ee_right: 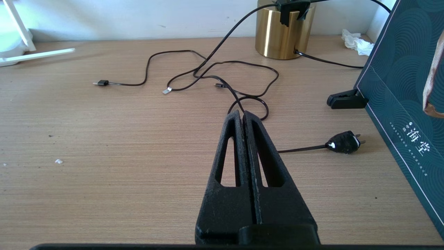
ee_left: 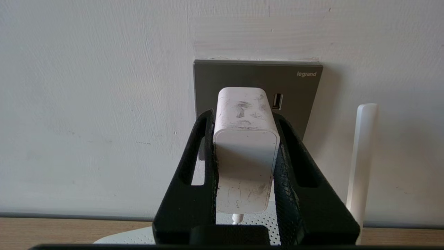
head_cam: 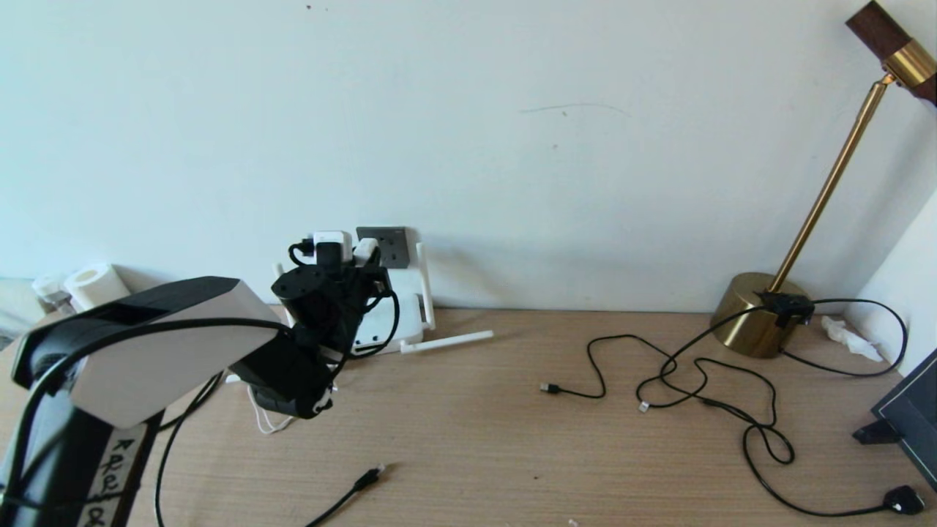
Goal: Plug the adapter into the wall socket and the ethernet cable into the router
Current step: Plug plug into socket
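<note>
Left of centre in the head view, the flat white router with stick antennas (head_cam: 410, 307) sits against the wall. Above it, the dark grey square wall socket (ee_left: 256, 83). The left gripper (ee_left: 244, 121) clamps the small white rounded adapter (ee_left: 244, 152), nose at the plate. Right gripper (ee_right: 242, 116) pressed together, holding nothing. Black ethernet cable (head_cam: 366, 479) lies bottom centre.

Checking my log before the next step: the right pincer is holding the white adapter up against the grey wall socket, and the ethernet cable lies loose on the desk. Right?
Not quite: the left pincer holds the adapter at the wall socket, as the left wrist view shows. The ethernet cable does lie loose.
</note>
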Motion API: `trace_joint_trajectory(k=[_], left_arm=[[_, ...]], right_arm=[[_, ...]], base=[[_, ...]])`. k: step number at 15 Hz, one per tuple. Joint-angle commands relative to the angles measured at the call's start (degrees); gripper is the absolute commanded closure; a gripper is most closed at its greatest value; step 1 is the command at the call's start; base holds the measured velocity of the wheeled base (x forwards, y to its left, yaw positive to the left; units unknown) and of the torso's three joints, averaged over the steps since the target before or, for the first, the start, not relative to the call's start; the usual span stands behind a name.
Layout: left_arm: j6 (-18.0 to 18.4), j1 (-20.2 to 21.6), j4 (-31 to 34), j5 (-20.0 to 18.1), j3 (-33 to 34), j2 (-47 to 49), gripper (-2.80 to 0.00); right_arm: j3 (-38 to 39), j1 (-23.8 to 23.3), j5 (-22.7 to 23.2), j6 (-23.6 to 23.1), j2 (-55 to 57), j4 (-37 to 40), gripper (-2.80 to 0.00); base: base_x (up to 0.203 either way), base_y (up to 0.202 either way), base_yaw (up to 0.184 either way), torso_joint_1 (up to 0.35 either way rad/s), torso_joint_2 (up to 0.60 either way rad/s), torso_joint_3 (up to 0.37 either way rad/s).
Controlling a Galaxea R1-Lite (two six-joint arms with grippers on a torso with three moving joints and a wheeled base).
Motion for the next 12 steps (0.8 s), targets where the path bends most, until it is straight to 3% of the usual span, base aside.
trace_joint_trajectory(k=[1, 12], left_arm=[[0.03, -0.01, -0.48, 0.1, 0.0, 0.24, 0.0], [0.03, 0.02, -0.49, 0.1, -0.06, 0.33, 0.0]], right_arm=[[0.0, 0.01, -0.03, -0.01, 0.09, -0.02, 0.0], [0.0, 0.01, -0.03, -0.01, 0.09, -0.02, 0.0]], base=[[0.0, 0.0, 0.0, 0.0, 0.0, 0.0], [0.0, 0.0, 0.0, 0.0, 0.0, 0.0]])
